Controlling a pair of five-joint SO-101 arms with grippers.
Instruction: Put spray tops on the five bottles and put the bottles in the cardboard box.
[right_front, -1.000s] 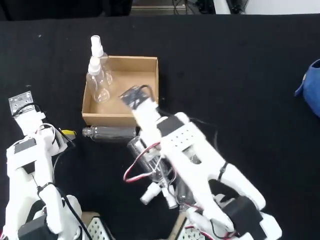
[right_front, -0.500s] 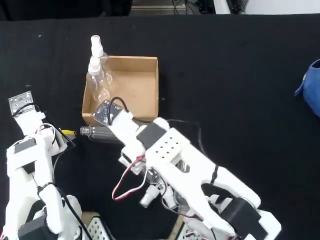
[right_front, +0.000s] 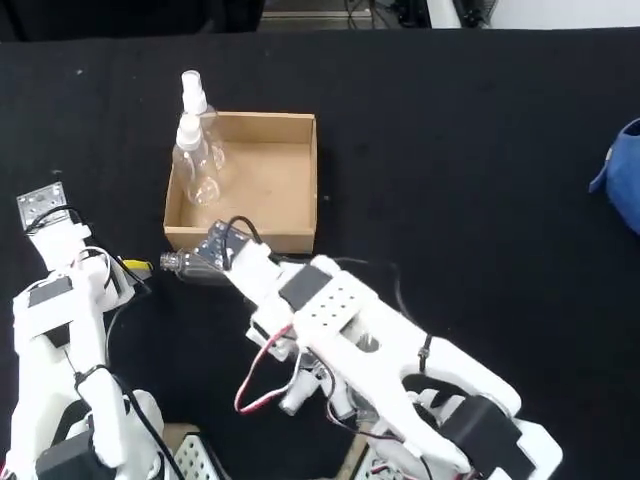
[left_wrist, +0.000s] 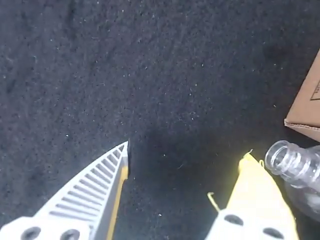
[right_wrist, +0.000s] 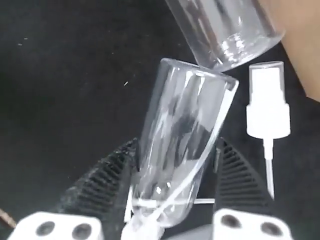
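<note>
the right end effector (right_wrist: 176, 146) is closed on a clear bottle (right_wrist: 187, 112), with a black ribbed finger pressed to each side. this bottle's flat base points away from the wrist. a loose spray top (right_wrist: 268, 107) lies on the black counter (right_front: 480, 150) just beside it.

in the high view the cardboard box (right_front: 255, 185) sits at about 10 o'clock from the counter's middle. two bottles with spray tops (right_front: 192, 160) stand upright in its 10 o'clock corner. an uncapped bottle (right_front: 185, 264) lies on its side along the box's 6 o'clock wall, with its open threaded neck pointing toward 9 o'clock. the right arm (right_front: 330, 310) reaches over its other end.

the left end effector (left_wrist: 186, 151) is open, with its white and yellow fingers spread over bare counter. it sits at 9 o'clock of the uncapped bottle, and the yellow finger is just beside the neck.

a blue object (right_front: 625, 185) shows at the 3 o'clock edge.
</note>
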